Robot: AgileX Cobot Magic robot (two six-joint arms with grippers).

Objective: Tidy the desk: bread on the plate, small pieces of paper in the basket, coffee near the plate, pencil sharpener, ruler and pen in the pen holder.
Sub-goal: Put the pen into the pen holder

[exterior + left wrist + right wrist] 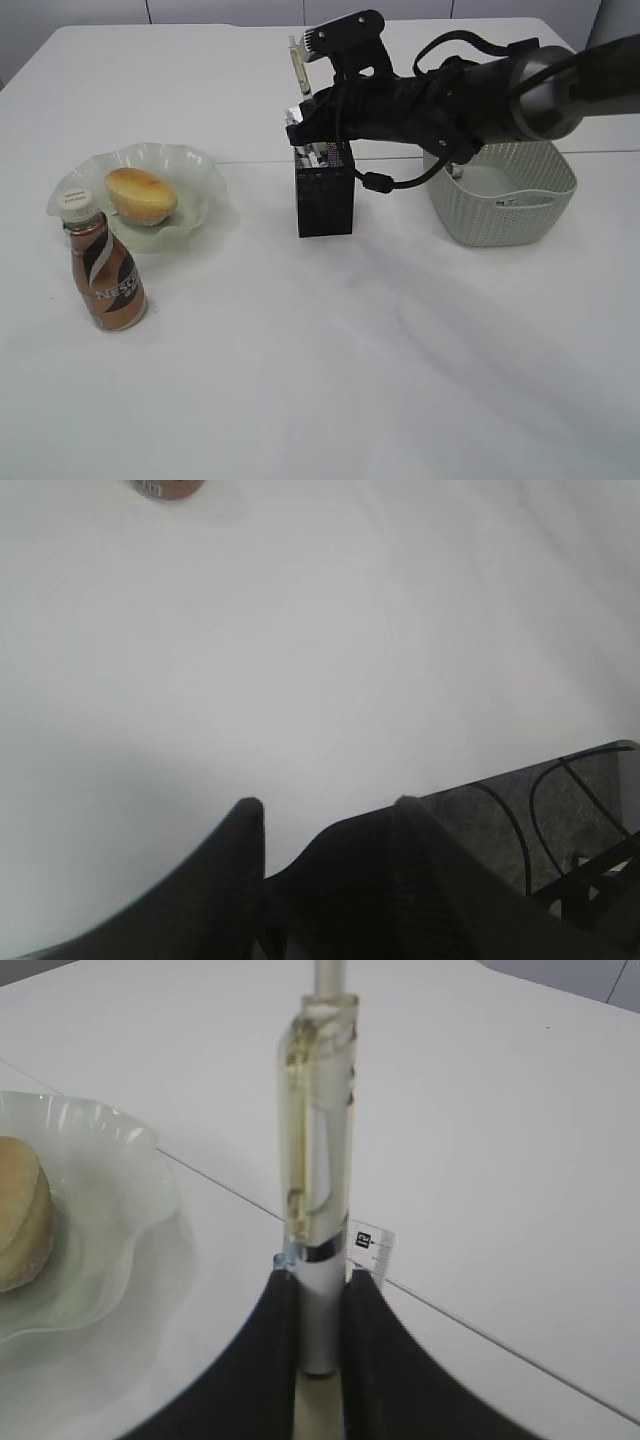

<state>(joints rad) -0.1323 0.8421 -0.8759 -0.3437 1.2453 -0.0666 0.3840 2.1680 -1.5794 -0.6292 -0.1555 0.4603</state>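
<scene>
Worktop [300, 380] is carrying everything. Basket [500, 195] is sitting right, clear of the work. Plate [190, 170] is cradling bread [140, 194], coffee [104, 270] standing just beside. Pen holder [324, 195] is waiting under the right gripper [320, 1295], which is pinching the pen [318, 1160] upright for dropping in. Left gripper [325, 815] is hanging half-open, holding nothing.

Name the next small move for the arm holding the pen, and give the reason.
Probably lower the pen straight down into the pen holder, then open. The right gripper has it clamped upright just above the holder's mouth, where the ruler already stands.
</scene>
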